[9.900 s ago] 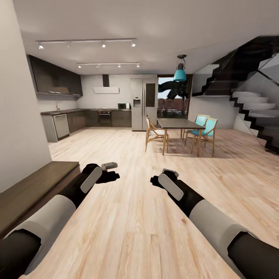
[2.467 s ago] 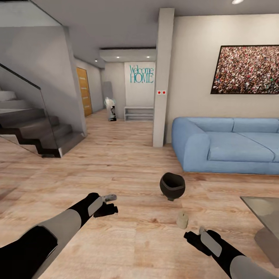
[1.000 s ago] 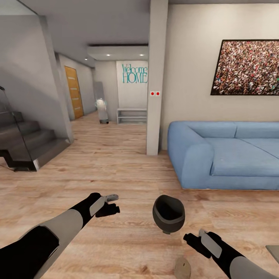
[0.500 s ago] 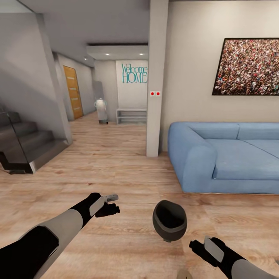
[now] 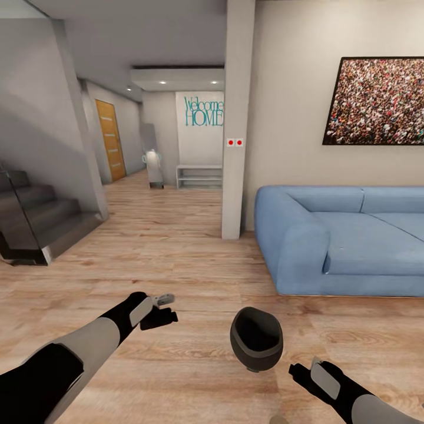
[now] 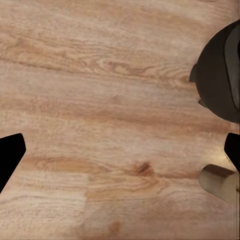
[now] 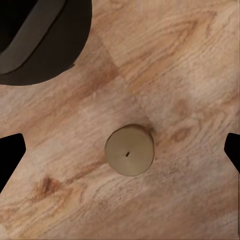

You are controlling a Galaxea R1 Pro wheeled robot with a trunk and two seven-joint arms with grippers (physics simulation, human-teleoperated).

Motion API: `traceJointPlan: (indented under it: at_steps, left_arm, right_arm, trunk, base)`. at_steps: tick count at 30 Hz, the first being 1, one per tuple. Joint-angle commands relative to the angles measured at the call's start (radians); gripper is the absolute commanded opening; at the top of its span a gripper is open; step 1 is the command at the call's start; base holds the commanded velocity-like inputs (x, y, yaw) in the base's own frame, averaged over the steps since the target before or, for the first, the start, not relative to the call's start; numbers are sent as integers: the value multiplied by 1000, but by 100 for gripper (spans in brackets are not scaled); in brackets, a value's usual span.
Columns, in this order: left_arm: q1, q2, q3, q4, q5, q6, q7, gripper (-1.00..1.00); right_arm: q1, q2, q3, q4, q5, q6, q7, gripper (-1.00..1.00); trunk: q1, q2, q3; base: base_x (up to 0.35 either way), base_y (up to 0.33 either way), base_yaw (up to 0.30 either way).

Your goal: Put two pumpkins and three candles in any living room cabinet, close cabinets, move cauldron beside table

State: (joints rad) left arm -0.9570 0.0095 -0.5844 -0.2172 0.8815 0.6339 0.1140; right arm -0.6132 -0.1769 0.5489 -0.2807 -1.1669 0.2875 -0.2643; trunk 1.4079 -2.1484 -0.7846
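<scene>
Cauldron point(image 5: 256, 338): matte black, round-bellied, wide mouth up, standing on the light wood floor point(image 5: 176, 259) in front of the robot, between its two arms and nearer the right one. It is apart from both grippers. From the left wrist camera its dark belly point(image 6: 220, 75) sits at the frame edge.

Candle point(image 7: 129, 149): short beige cylinder, upright on the floor, small dark wick at the centre of its top. In the right wrist view it lies between the two black fingertips, neither touching it; the cauldron rim point(image 7: 35, 35) is near it, not in contact. A sliver of the candle top point(image 5: 278, 419) is at the bottom edge of the head view, just beside the right arm. The left wrist camera catches part of it too point(image 6: 220, 182).

Right gripper point(image 5: 300, 372): fingers spread wide, holding nothing, poised above the candle.

Left gripper point(image 5: 165, 309): held over bare floor, well apart from the cauldron; fingers parted, empty.

Surroundings: blue sofa point(image 5: 347, 241) beyond the cauldron to the right, under a large framed crowd picture point(image 5: 377, 100). A white pillar point(image 5: 235, 118) stands at the sofa's left end. Dark stairs point(image 5: 35, 218) at far left. Teal "Welcome HOME" lettering point(image 5: 204, 111) on the far hallway wall.
</scene>
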Motion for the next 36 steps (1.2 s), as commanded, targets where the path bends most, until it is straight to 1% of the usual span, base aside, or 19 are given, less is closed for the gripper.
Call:
traceJointPlan:
  at_steps: [1,2,3,4,5,7,9,11,13,16,18,25,26,29,31,32,34,36]
  left_arm:
    - [0,2,-5,-3,21,5,6,100]
    - [0,3,-5,-3,35,6,4,100]
    - [0,6,-5,-4,59,9,1,100]
    - [0,11,-5,-5,76,19,0,100]
    - [0,13,-4,-5,86,32,-1,100]
    - [0,27,-4,-12,120,93,-14,100]
    - [0,56,-4,-29,151,135,-62,100]
    - [0,96,-6,-43,172,156,-140,100]
    - [0,128,-7,-49,181,171,-221,100]
    - [0,148,-9,-51,184,185,-288,100]
    - [0,155,-8,-52,186,189,-310,100]
    - [0,162,-6,-45,190,195,-339,100]
    - [0,167,-5,-44,191,195,-346,100]
    - [0,201,-5,-41,197,196,-387,100]
    - [0,221,-6,-41,216,198,-438,100]
    - [0,236,-7,-40,227,198,-478,100]
    - [0,252,-7,-40,233,199,-523,100]
    - [0,259,-7,-39,236,199,-551,100]
  right_arm:
    - [0,-1,6,-3,2,4,-7,100]
    - [0,0,6,-3,11,6,-7,100]
    - [0,0,6,-2,21,7,-7,100]
    - [0,0,6,-2,25,7,-7,100]
    - [0,0,6,-2,27,8,-7,100]
    - [0,0,6,-2,31,6,-7,100]
    - [0,0,6,-2,32,6,-7,100]
    - [0,0,6,-2,33,6,-7,100]
    - [0,0,6,-3,33,6,-7,100]
    - [0,0,6,-3,34,7,-7,100]
    - [0,0,6,-3,35,8,-7,100]
    - [0,0,8,-3,35,4,-7,100]
    - [0,0,8,-3,35,3,-7,100]
    - [0,0,8,-3,36,3,-7,100]
    - [0,0,8,-3,36,3,-7,100]
    - [0,0,8,-3,36,2,-7,100]
    - [0,0,8,-3,36,2,-7,100]
    - [0,0,8,-4,37,2,-6,100]
  trunk:
    - [0,0,-1]
    - [0,0,-1]
    - [0,0,-1]
    - [0,0,-1]
    - [0,0,-1]
    - [0,0,-1]
    - [0,0,-1]
    - [0,0,-1]
    - [8,-14,-7]
    - [19,-35,-17]
    - [27,-49,-23]
    - [54,-98,-45]
    - [57,-105,-48]
    - [69,-126,-57]
    - [77,-140,-64]
    - [80,-147,-67]
    - [88,-161,-73]
    - [96,-175,-79]
  base:
    - [0,0,0]
    - [0,0,0]
    - [0,0,0]
    - [0,0,0]
    - [0,0,0]
    - [0,0,0]
    - [0,0,0]
    - [0,0,0]
    - [0,0,0]
    - [0,0,0]
    - [0,0,0]
    - [0,0,0]
    - [0,0,0]
    - [0,0,0]
    - [0,0,0]
    - [0,0,0]
    - [0,0,0]
    - [0,0,0]
